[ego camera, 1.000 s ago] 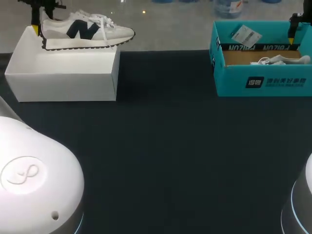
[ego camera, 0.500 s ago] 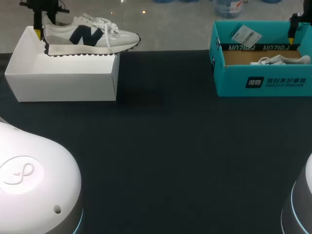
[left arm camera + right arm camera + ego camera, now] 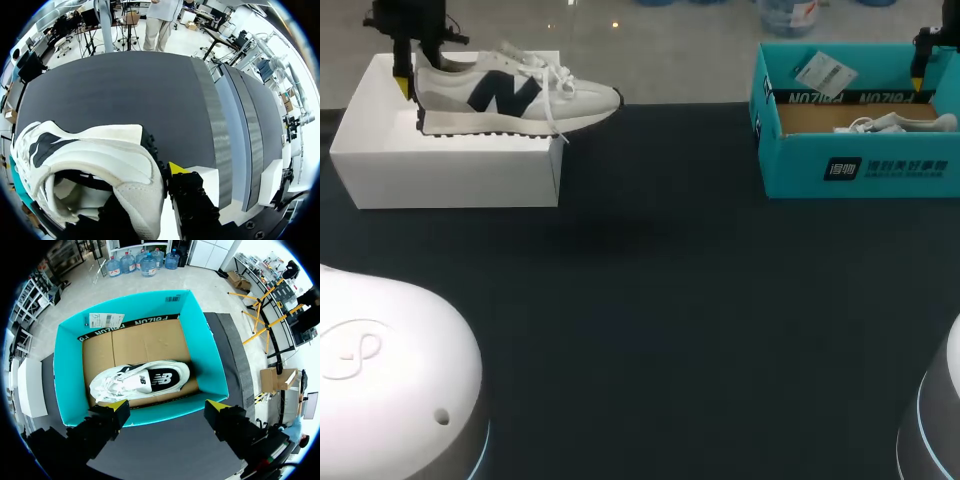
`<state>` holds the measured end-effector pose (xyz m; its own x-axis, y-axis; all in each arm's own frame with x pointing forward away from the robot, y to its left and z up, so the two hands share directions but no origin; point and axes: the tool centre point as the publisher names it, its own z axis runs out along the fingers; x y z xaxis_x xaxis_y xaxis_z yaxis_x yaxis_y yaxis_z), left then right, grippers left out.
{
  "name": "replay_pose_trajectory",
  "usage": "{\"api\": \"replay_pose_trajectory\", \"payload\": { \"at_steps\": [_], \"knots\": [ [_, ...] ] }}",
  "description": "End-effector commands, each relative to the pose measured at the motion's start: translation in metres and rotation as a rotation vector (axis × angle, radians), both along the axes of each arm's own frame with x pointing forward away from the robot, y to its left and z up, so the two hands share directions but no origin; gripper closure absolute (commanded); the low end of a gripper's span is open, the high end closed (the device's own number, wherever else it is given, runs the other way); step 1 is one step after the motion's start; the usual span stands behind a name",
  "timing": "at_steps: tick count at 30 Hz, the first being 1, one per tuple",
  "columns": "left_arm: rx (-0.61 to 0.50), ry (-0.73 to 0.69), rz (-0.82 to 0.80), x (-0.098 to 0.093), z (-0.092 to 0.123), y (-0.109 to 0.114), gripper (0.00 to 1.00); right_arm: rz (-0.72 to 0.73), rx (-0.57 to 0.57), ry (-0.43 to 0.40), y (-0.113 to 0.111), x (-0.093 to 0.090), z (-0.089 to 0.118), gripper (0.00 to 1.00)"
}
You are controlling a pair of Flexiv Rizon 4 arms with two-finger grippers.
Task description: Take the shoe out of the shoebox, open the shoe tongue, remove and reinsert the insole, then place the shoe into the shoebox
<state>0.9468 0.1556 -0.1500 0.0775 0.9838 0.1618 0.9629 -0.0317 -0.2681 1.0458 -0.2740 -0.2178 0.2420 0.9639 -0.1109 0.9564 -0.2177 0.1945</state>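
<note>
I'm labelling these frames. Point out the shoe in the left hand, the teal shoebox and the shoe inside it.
held shoe (image 3: 505,93): head view, dark side logo.
teal shoebox (image 3: 800,165): head view, front wall.
boxed shoe (image 3: 135,382): right wrist view, white upper.

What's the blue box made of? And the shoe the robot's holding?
The teal shoebox looks like cardboard: plain brown creased panels inside, matte printed colour outside. The held shoe seems soft fabric, maybe suede, matte, with a textured heel lining and a rubbery toothed sole; hard to be sure.
</note>
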Motion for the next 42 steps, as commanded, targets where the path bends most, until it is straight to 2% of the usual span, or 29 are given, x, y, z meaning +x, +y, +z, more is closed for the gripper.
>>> {"api": "replay_pose_trajectory", "payload": {
  "at_steps": [1,14,22,32,42],
  "knots": [
    [-0.033,-0.488,-0.09,-0.015,-0.004,-0.009,1.0,-0.001,0.0,0.0,0.0,0.0,0.0,0.0],
    [-0.021,-0.454,-0.116,-0.062,-0.016,-0.05,1.0,-0.001,0.0,0.0,0.0,0.0,0.0,0.0],
    [-0.019,-0.437,-0.084,-0.08,-0.021,-0.068,1.0,-0.001,0.0,0.0,0.0,0.0,0.0,0.0],
    [-0.033,-0.378,-0.117,-0.093,-0.033,-0.091,1.0,-0.001,0.0,0.0,0.0,0.0,0.0,0.0],
    [-0.046,-0.353,-0.123,-0.093,-0.034,-0.093,1.0,-0.001,0.0,0.0,0.0,0.0,0.0,0.0]
  ]
}}
